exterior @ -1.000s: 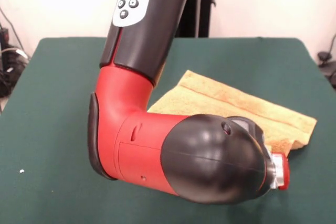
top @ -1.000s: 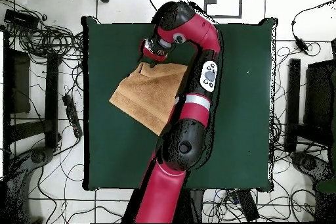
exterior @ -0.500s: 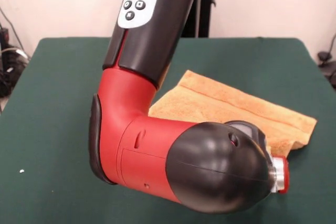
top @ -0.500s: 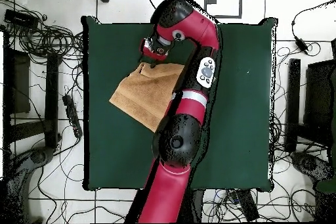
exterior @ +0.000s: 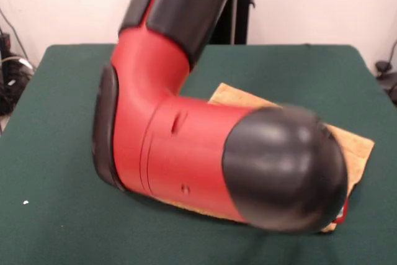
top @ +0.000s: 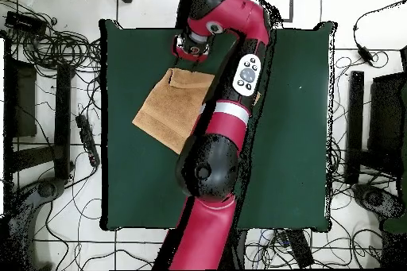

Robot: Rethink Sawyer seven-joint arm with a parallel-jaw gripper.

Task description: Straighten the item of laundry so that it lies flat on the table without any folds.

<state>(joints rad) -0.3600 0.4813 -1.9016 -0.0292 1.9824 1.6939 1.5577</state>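
- Golden-orange terry towel (top: 168,109) lay on the dark green tabletop (top: 294,141), in the overhead view on the left half, turned diagonally to the tabletop edges.
- Not lying flat: a small flap folded over near the top corner (top: 189,79), seen from overhead as a lighter crease line.
- In the front view only three parts of the towel (exterior: 356,147) showed: a pale hemmed strip behind the arm, the right-hand corner and a thin strip along the arm's lower edge; rest hidden.
- Red and black arm (top: 208,164) crossed the tabletop from the bottom edge of the overhead view, covering the towel's right-hand side, then bent back over the top part of the tabletop.
- Large red elbow with black cap (exterior: 282,169) filled the front view's foreground, blurred.
- Grey button panel (top: 247,72) on the arm's black upper link faced upward in the overhead view.
- Hand (top: 189,47) pointed down just beyond the towel's top corner, over bare green felt or the very edge of the cloth; which, not discernible.
- Hand wide open, with no hold on the cloth, though hidden behind the elbow from the front.
- Cables and equipment lay on the tiled floor (top: 48,69) around the tabletop.
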